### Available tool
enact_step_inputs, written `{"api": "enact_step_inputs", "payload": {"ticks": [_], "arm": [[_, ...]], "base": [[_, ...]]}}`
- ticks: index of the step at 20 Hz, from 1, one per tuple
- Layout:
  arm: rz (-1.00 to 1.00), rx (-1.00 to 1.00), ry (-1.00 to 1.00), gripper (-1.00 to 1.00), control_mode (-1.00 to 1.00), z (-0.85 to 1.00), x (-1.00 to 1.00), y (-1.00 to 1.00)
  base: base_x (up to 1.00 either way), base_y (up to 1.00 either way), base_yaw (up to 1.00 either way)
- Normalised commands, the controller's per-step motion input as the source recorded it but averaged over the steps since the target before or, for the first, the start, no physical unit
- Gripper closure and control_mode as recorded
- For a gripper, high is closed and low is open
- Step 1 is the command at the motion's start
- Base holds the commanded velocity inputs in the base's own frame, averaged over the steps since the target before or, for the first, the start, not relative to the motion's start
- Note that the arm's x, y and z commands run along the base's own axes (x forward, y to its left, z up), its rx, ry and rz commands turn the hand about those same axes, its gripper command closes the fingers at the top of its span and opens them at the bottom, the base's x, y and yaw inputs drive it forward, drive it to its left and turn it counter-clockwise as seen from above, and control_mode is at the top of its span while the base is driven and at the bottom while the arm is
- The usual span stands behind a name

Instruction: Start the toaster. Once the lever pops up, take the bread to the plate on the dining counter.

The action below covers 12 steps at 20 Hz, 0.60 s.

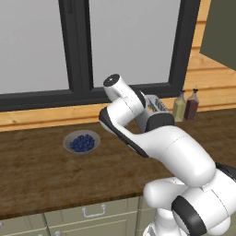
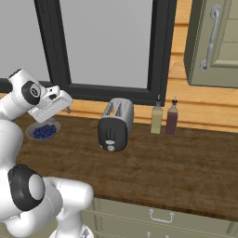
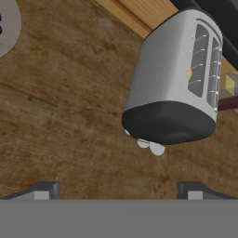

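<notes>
The silver-grey toaster (image 2: 115, 124) stands on the wooden worktop below the window, its dark end panel (image 3: 167, 123) and small pale knob (image 3: 157, 148) facing me. In the hand view a small orange-yellow bit of the bread (image 3: 190, 73) shows inside one slot. My gripper (image 3: 118, 191) is open and holds nothing. It hovers above the worktop, apart from the toaster's dark end. In the right base view my hand (image 2: 50, 106) hangs left of the toaster, over the bowl. The plate and the dining counter are out of view.
A grey bowl of blueberries (image 1: 82, 142) sits on the worktop left of the toaster. Two condiment bottles (image 2: 156, 118) (image 2: 171, 118) stand to its right by the wall. A dark window frame runs behind, and sage-green drawers (image 1: 92, 212) sit below the worktop's front edge.
</notes>
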Motion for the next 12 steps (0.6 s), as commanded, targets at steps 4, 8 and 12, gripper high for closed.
{"api": "enact_step_inputs", "payload": {"ticks": [4,8,12], "arm": [[0.00,0.00,0.00,-1.00,-1.00,0.00,0.00,0.00],[0.00,0.00,0.00,-1.00,-1.00,0.00,0.00,0.00],[0.00,0.00,0.00,-1.00,-1.00,0.00,0.00,0.00]], "base": [[0.00,0.00,0.00],[0.00,0.00,0.00],[0.00,0.00,0.00]]}}
